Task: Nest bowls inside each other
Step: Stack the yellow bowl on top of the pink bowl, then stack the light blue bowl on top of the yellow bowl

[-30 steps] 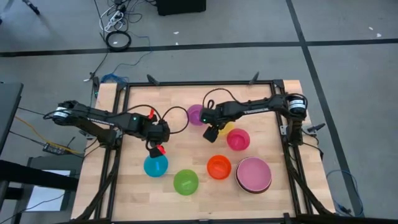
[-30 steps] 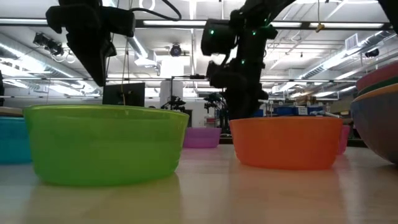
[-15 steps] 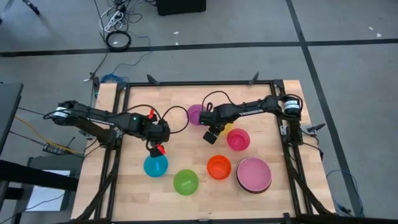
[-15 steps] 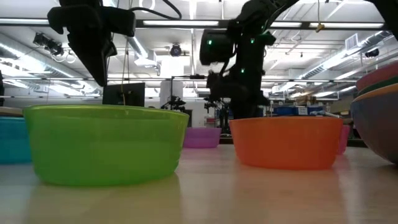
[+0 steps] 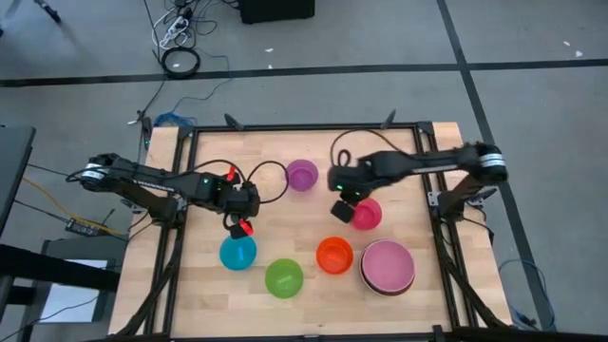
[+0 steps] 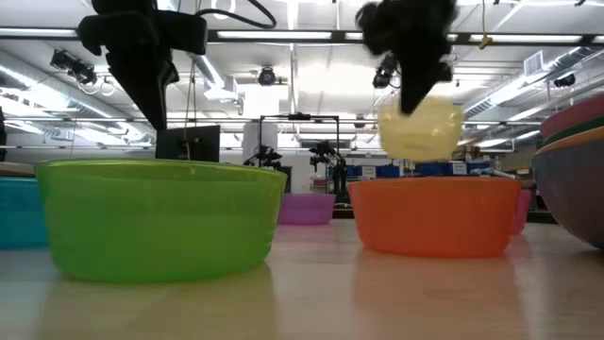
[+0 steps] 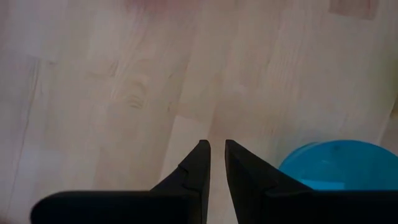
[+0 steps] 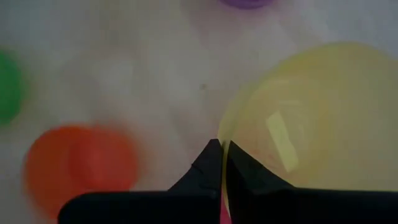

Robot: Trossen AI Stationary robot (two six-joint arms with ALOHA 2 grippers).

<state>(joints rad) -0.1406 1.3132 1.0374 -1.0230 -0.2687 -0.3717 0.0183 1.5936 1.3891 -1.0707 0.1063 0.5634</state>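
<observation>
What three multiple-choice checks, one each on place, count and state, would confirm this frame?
1. Where is the yellow bowl?
A. Flat on the table beside the purple bowl
B. Lifted off the table, over the magenta bowl
C. Nested in the green bowl

2. How many bowls sit singly along the table's near side, left of the big stack?
A. Three
B. One
C. Five

3. What is the right end effector doing?
A. Hanging open and empty
B. Resting on the table
C. Shut on the yellow bowl's rim

Answers:
1 B: the low view shows it in the air, and the high view puts that end effector over the magenta bowl.
2 A: the blue bowl, green bowl and orange bowl precede the stack.
3 C: the right wrist view shows its fingers pinching the rim.
</observation>
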